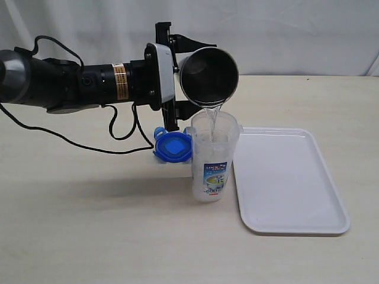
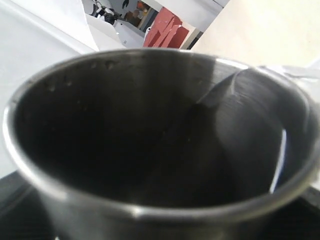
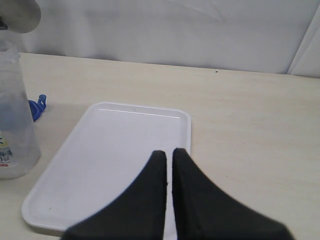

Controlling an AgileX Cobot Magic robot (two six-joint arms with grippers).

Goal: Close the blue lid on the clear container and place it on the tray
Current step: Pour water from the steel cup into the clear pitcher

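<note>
The clear container (image 1: 211, 160) stands upright on the table just left of the white tray (image 1: 290, 183), its mouth uncovered. The blue lid (image 1: 173, 146) lies flat on the table behind and to the left of it. My left gripper (image 1: 179, 74) is shut on a steel cup (image 1: 208, 76), tipped on its side above the container; a thin stream of water falls from the cup's rim into it. The cup (image 2: 160, 145) fills the left wrist view. My right gripper (image 3: 169, 152) hangs shut and empty in front of the tray (image 3: 115, 150); the container (image 3: 15, 120) shows at that view's edge.
A black cable (image 1: 112, 133) hangs below the left arm, to the left of the lid. White curtain backs the table.
</note>
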